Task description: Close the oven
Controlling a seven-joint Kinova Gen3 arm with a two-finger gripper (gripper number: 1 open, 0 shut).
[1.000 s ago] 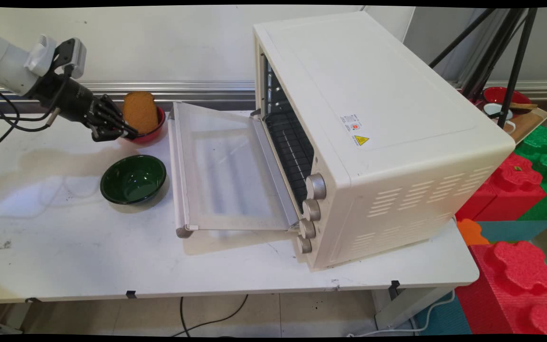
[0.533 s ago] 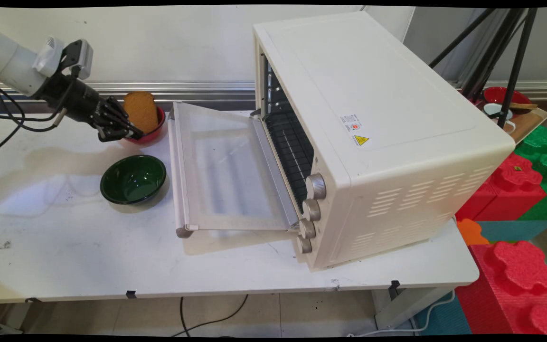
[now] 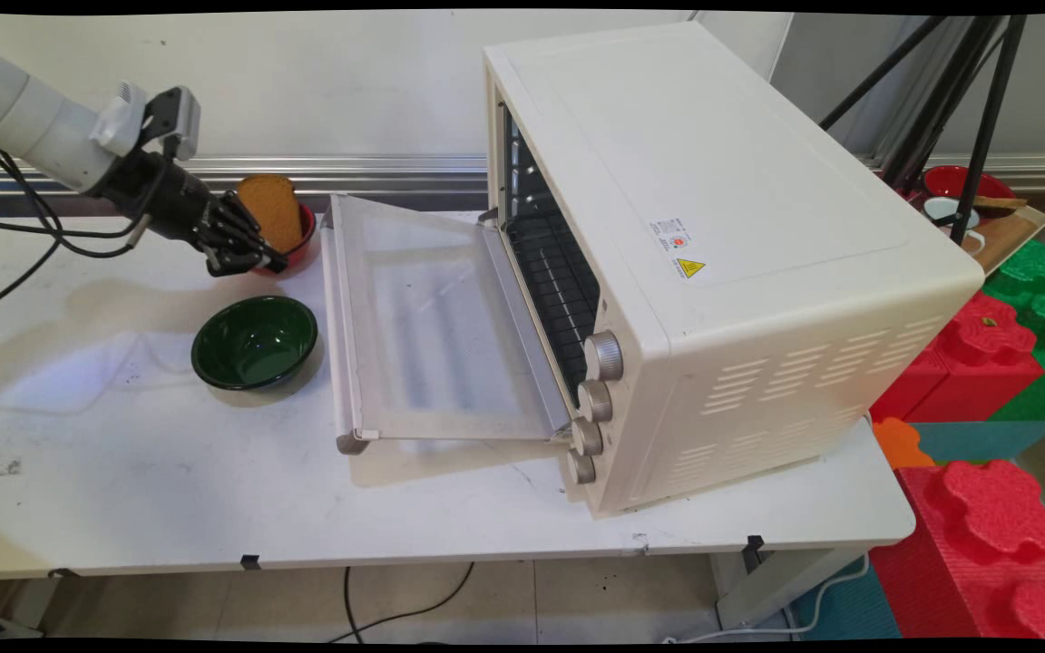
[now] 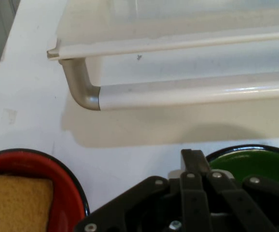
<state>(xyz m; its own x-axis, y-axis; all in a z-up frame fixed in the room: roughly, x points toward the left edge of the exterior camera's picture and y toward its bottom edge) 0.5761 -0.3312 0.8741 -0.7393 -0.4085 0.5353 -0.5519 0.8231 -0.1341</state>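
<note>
Black two-finger end effector (image 3: 250, 261) closed, fingers pressed together with nothing between them – seen most plainly in the hand view (image 4: 193, 159). Hangs low over the white table (image 3: 123, 472) on a slanting wrist, tip just beside the near rim of the round red bowl (image 3: 303, 247); cannot tell from either view whether touching. In that bowl, leaning upright, a brown toast-like slice (image 3: 271, 210), its textured face filling the hand view's lower left corner (image 4: 14, 203) inside the red rim (image 4: 67, 186). Nearer the camera, apart from the red one, a glossy dark green bowl (image 3: 255, 342) with nothing in it, peeking in at the hand view's lower right (image 4: 255, 162). Straight ahead of the fingers, bare table, then the grey bar handle (image 4: 188, 94) of the let-down glass door (image 3: 423, 317) of the cream toaster oven (image 3: 713, 227). Tight quarters, by the look of it – a bowl rim on either side, so any sideways drift probably meets enamel first.
</note>
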